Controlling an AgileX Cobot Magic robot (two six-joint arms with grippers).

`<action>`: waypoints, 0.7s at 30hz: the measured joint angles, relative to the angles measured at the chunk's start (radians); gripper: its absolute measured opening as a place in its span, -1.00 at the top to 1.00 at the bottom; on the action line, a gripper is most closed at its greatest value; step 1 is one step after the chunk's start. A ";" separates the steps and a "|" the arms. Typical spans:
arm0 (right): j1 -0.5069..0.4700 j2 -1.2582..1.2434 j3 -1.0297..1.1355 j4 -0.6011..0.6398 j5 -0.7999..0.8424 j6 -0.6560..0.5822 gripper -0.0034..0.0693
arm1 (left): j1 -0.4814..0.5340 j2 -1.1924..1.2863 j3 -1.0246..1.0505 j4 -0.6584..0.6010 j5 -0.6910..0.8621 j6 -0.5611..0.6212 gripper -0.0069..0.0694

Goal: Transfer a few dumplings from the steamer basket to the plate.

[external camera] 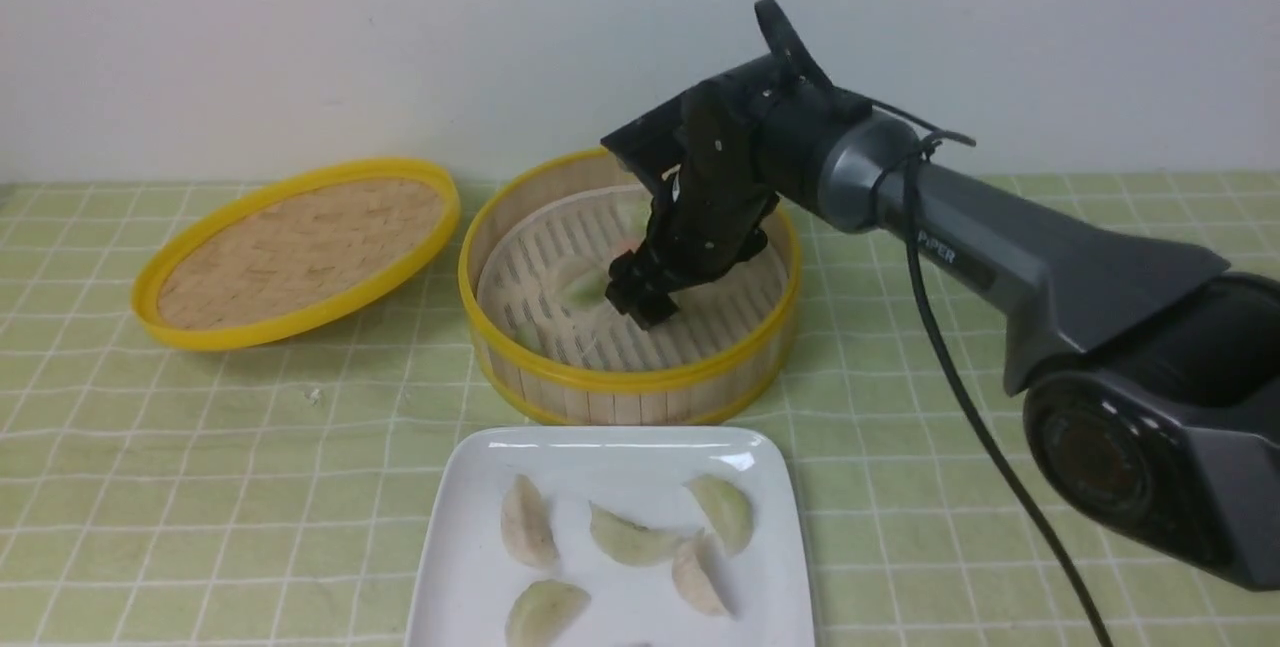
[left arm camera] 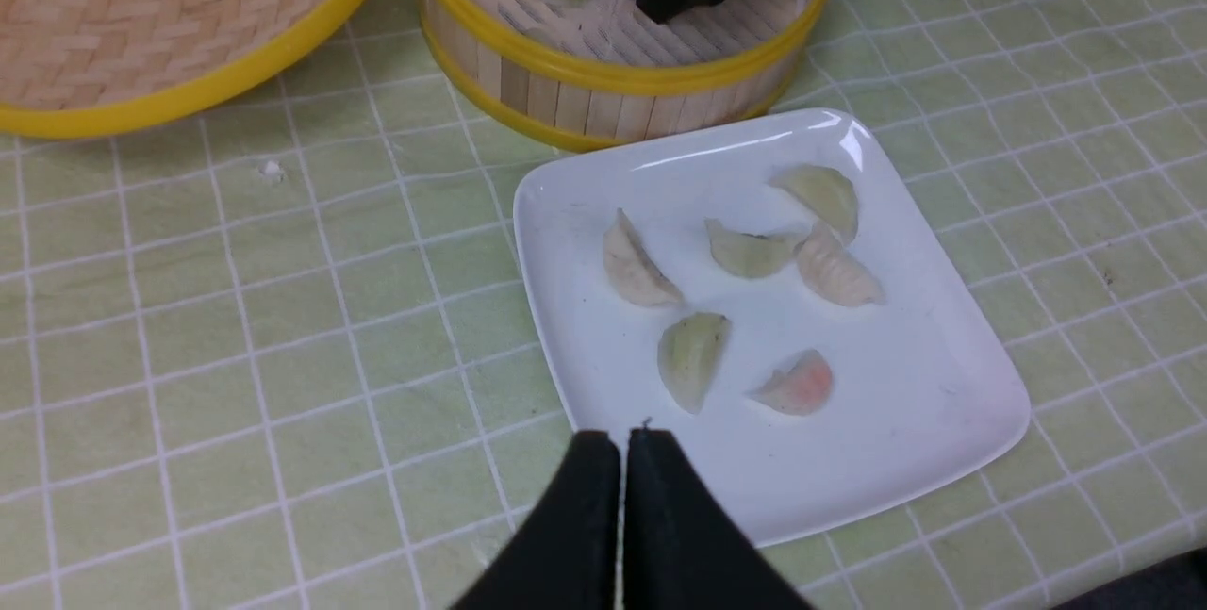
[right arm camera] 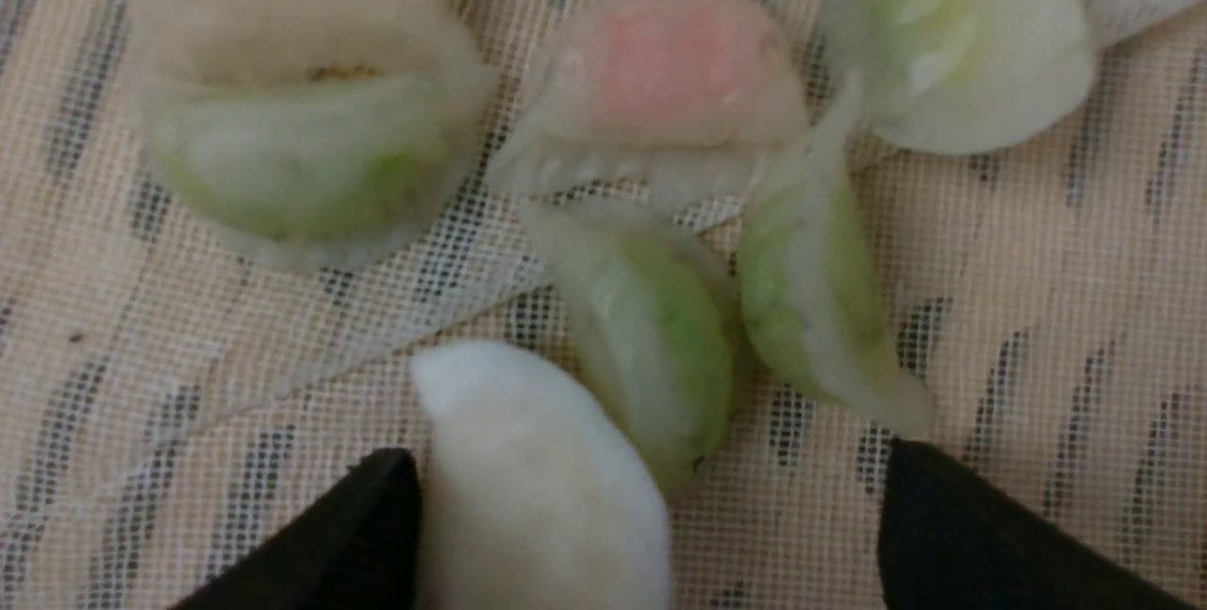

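Note:
The steamer basket stands mid-table, and my right gripper reaches down into it. In the right wrist view the right gripper is open just above the mesh liner. A white dumpling lies between its fingers, close against one of them. Beside it lie green dumplings and a pink one. The white plate in front of the basket holds several dumplings. My left gripper is shut and empty, hovering over the plate's near edge.
The shallow woven lid lies left of the basket, tilted on its rim. A green checked cloth covers the table. The right arm's black cable hangs right of the basket. A pale wall stands behind.

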 joint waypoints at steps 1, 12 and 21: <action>-0.001 0.001 -0.001 0.000 -0.002 0.002 -0.65 | 0.000 0.000 0.000 0.000 0.007 0.000 0.83; -0.001 0.023 -0.121 0.060 0.154 0.002 0.26 | 0.000 0.000 0.000 0.021 0.044 0.000 0.83; -0.001 -0.124 -0.106 0.135 0.166 0.027 0.26 | 0.000 0.000 0.000 0.021 0.048 0.000 0.83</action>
